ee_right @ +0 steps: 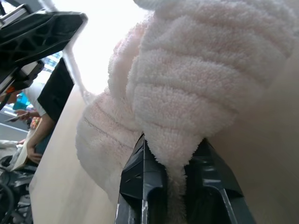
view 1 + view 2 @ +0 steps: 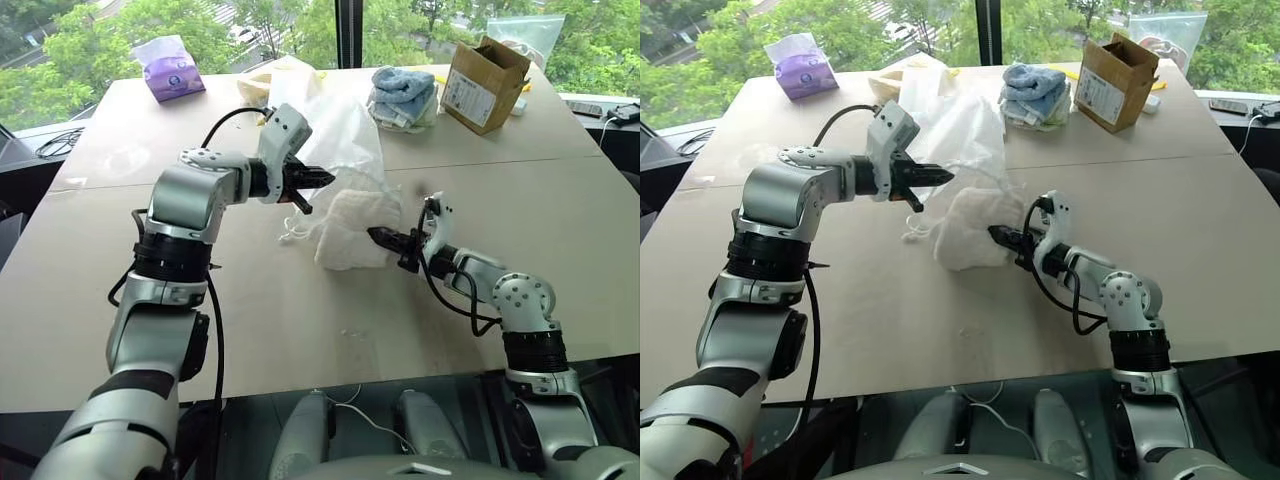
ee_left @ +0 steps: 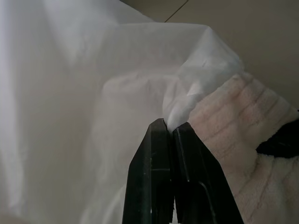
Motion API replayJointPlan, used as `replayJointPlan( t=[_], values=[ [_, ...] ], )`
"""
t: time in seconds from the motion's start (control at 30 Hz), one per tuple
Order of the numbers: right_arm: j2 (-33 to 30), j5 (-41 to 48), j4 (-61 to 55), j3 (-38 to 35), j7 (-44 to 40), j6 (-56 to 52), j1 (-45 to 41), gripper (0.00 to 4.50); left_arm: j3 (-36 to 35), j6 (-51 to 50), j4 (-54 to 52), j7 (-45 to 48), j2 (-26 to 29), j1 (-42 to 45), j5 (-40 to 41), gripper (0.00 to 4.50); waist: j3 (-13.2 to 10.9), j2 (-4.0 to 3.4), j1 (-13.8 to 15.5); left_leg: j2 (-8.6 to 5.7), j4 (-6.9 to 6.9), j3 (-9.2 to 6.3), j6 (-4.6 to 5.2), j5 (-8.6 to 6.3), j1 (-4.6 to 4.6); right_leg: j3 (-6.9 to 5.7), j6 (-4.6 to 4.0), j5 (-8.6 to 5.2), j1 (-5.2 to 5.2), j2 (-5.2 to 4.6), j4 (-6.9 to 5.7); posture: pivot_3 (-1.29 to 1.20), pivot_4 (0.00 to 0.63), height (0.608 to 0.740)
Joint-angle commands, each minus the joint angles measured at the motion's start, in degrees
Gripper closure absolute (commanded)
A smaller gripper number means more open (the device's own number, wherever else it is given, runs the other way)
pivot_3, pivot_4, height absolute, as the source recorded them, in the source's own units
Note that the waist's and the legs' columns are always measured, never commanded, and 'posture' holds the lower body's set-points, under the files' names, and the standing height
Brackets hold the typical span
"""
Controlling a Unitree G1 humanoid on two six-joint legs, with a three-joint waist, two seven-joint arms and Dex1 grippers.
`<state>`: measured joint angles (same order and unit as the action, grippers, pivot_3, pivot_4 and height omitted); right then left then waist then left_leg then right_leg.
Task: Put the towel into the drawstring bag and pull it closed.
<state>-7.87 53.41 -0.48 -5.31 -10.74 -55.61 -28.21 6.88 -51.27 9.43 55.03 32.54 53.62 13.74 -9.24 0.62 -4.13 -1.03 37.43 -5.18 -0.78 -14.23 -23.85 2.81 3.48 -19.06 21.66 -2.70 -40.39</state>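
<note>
Left eye view gives us one towel (image 2: 355,232) lying mid-table as a cream lump, its long axis running from the near left toward the far right. The far end tucks under the mouth of the one bag (image 2: 335,135). That thin white sack stretches away from us toward the far edge of the table (image 2: 560,200), mouth nearest us. Its cords (image 2: 292,232) hang in a small tangle just left of the towel.

We see two grippers. The left gripper (image 2: 322,178) points right, its fingers (image 3: 161,154) closed on a fold of the bag's rim, with the ribbed towel just beside that fold. The right gripper (image 2: 385,238) points left, level with the table, and its fingers (image 1: 140,172) pinch a tuft of the towel's near-right edge. In the right wrist view we also see a person's hand (image 1: 28,151) past the table edge.

At the far edge we count one purple tissue pack (image 2: 168,68), one stack of blue and pale cloths (image 2: 402,95) and one cardboard box (image 2: 485,82).
</note>
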Motion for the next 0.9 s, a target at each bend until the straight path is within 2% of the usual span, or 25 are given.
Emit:
replayJointPlan(
  t=[0.03,0.17,0.3,0.5,0.77,0.9],
  values=[
    [1.65,0.13,-1.5,-1.23,-0.16,1.58,-2.68,4.49,0.23,-0.92,-3.9,1.78,1.74,-0.59,1.55,4.5,0.0,0.0,-0.08,0.0,0.0,0.02,0.0,0.0,0.0,0.01,0.0,0.0,0.02,0.0,-0.04,0.0,0.15,0.74],
    [6.46,-1.84,-0.11,-4.27,1.68,9.07,-4.82,4.49,1.45,-2.57,-5.87,2.8,2.69,-2.01,2.44,4.5,0.0,0.0,-0.19,0.01,0.01,0.06,-0.01,0.0,0.03,0.07,0.0,0.0,0.08,0.01,-0.2,0.0,0.15,0.74],
    [13.4,1.89,0.14,-9.91,2.85,15.89,-6.32,4.49,1.85,-2.58,-6.26,1.91,2.76,-2.84,2.56,4.5,0.0,0.0,-0.03,0.02,0.02,0.03,-0.06,0.03,0.04,0.06,0.0,0.0,0.08,0.01,-0.27,0.0,0.15,0.74],
    [18.16,1.15,0.39,-10.12,3.43,19.94,-5.03,4.49,1.16,-4.09,-7.13,1.39,1.9,-2.93,4.48,4.5,-0.01,-0.02,-0.06,0.01,0.03,0.03,-0.07,0.04,0.04,0.06,0.0,0.0,0.1,0.0,-0.31,0.0,0.15,0.74],
    [18.63,1.94,-0.11,-6.43,0.76,19.31,-3.34,4.49,-3.3,-11.32,-10.12,2.63,0.65,-1.77,13.8,4.5,-0.01,-0.03,-0.96,0.01,0.03,0.04,-0.08,0.05,0.05,0.07,0.0,0.0,0.11,0.0,-0.32,0.0,0.15,0.74],
    [13.84,-1.58,-3.9,1.79,-5.4,15.11,-0.6,4.49,-5.45,-12.7,-8.26,0.2,-0.86,-0.31,15.65,4.5,-0.01,-0.03,-1.37,0.02,0.03,0.03,-0.08,0.05,0.06,0.06,0.0,0.0,0.11,0.01,-0.34,0.0,0.15,0.74]
  ],
)
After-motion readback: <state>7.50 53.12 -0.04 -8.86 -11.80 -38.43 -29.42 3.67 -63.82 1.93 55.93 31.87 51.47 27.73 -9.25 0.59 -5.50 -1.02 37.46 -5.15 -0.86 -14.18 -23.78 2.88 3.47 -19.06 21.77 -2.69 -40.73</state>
